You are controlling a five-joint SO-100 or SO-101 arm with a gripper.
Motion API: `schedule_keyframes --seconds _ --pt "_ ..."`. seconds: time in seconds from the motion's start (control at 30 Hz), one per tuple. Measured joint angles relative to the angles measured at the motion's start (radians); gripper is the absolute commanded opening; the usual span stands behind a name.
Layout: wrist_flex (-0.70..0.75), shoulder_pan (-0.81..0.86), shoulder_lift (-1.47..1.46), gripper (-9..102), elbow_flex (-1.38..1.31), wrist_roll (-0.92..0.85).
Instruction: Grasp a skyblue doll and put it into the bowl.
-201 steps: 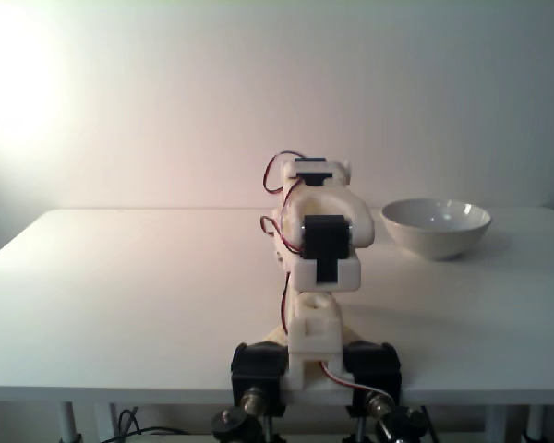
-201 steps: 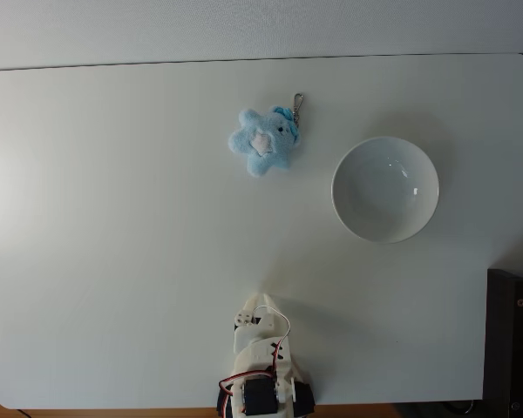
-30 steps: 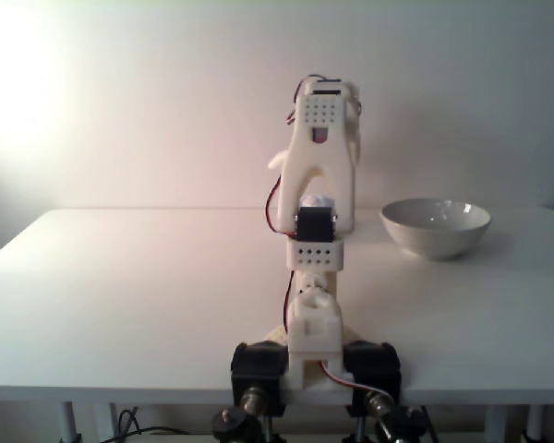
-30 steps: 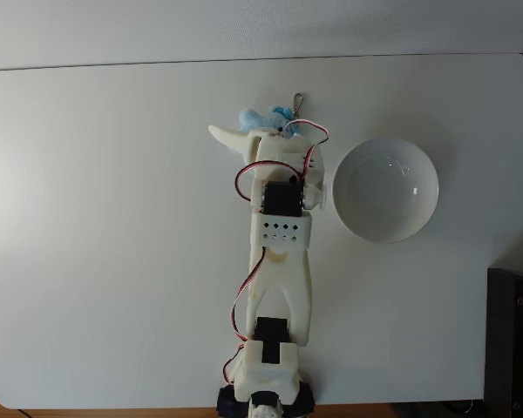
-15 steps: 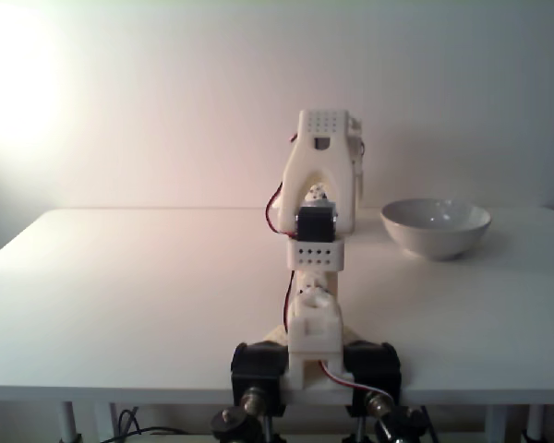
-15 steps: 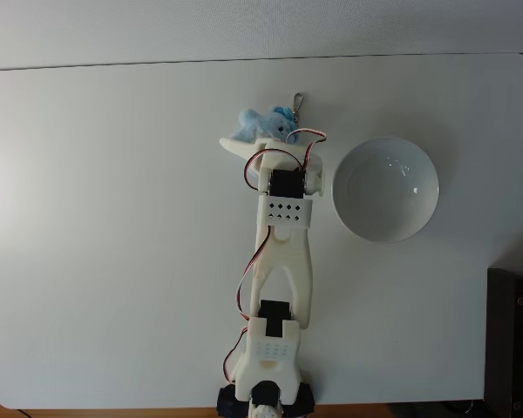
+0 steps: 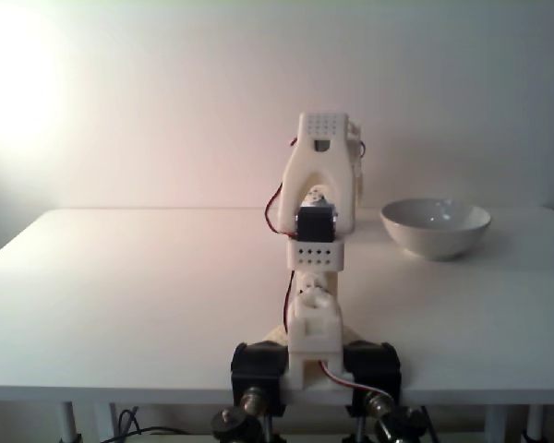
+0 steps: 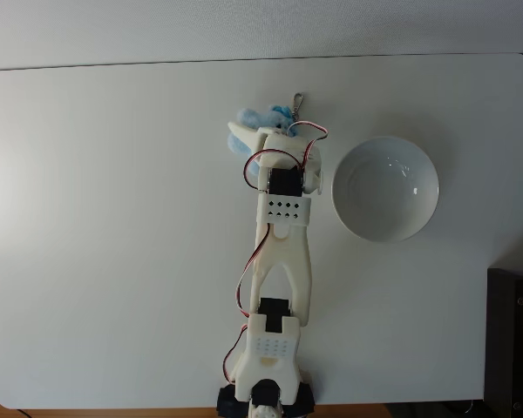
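Observation:
The skyblue doll (image 8: 260,115) lies on the white table, left of the bowl in a fixed view from above, its metal clasp (image 8: 297,103) pointing to the far edge. My gripper (image 8: 254,131) sits on top of it, jaws spread wide over the plush; blue fluff shows above and left of the fingers (image 8: 241,136). The glossy white bowl (image 8: 357,174) stands empty to the right of the wrist. In a fixed view from behind the base, the bowl (image 7: 435,227) is at the right and the raised arm (image 7: 321,175) covers the gripper.
The arm's base (image 8: 263,396) is clamped at the table's near edge. A dark object (image 8: 512,344) stands off the table's right corner. The white table (image 8: 113,218) is bare on the left; a wall rises behind it.
The left finger has swung outward from its closed position and is now spread over the doll. The arm has reached forward over the doll; the doll and bowl stay in place.

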Motion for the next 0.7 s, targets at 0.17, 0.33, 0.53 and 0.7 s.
schedule_keyframes --seconds 0.17,0.33,0.53,0.7 --pt "0.000 -0.026 0.002 17 -0.005 -0.002" --pt "-0.006 -0.040 0.005 -1 -0.011 -0.003" --pt "-0.009 -0.046 0.014 1 -0.018 -0.003" --pt "0.000 -0.041 0.055 1 -0.014 -0.003"
